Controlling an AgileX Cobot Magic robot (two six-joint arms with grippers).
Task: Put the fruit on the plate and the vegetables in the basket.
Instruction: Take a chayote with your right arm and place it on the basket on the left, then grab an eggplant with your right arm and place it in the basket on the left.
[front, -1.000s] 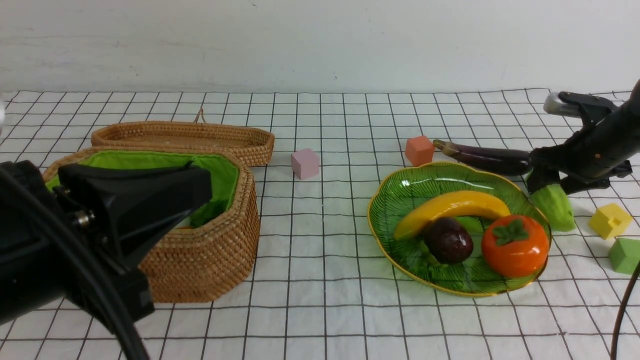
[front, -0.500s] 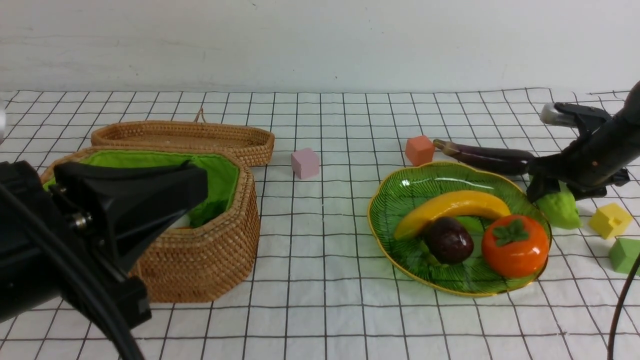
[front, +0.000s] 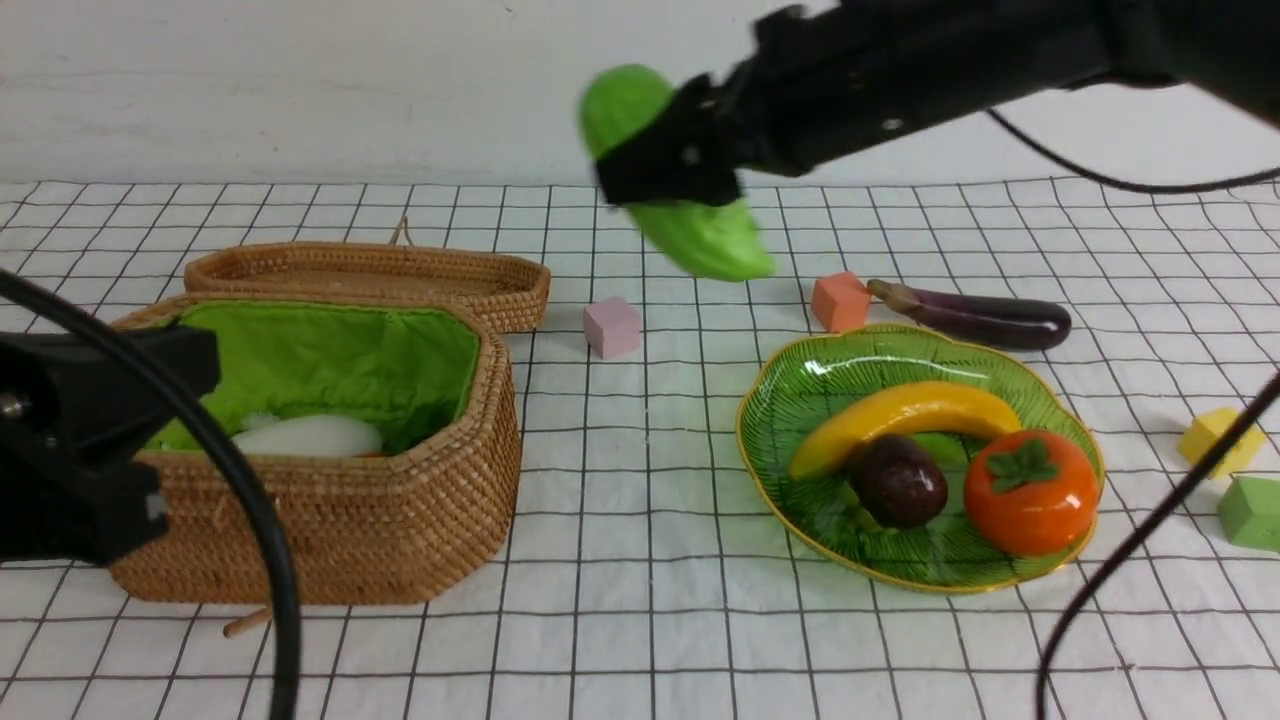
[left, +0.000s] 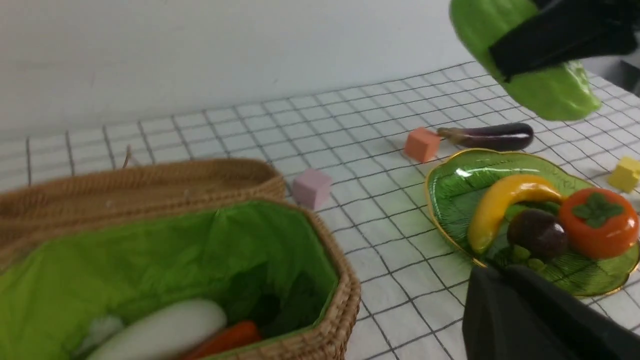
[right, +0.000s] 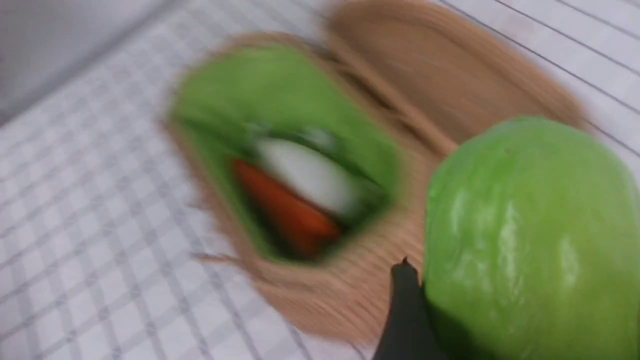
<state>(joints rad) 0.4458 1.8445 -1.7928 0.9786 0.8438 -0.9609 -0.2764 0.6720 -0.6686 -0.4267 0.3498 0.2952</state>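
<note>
Bench (front: 640, 560) under a gridded cloth, with the sorting judged nearly done. Basket (front: 400, 520), lower left of the front view, holds the white radish (front: 310, 437) and, shown in the left wrist view, the carrot (left: 225, 340) beside it. Its flat lid (front: 370, 270) lies just behind. Plate (front: 800, 400), lower right, carries the banana (front: 900, 415), mangosteen (front: 898, 482) and persimmon (front: 1030, 492). Right claw (front: 670, 165), upper centre of the frame, is clamped across the middle of the cucumber (front: 700, 240), jaws spread wide about its girth. The cucumber hangs well above the bench, between basket and plate. Left claw (front: 195, 372), at the left edge in front of the basket, is closed and holds nothing. Eggplant (front: 970, 313) lies on the bench just behind the plate.

Step in hand, as judged: carrying the cucumber to the basket. To do it well:
- Bring the cucumber over the green lining rather than the rim.
- Turn its length along the basket's longer side.
- Lower it close above the radish and carrot before the jaws part.
- Keep clear of the left arm.

Count:
- One basket, one lid, one plate.
- Four vegetables: two in the basket, one held, one on the bench.
- Three fruits, all on the plate.
- Four small cubes: pink (front: 611, 326), orange (front: 838, 300), yellow (front: 1215, 438), green (front: 1250, 510).
</note>
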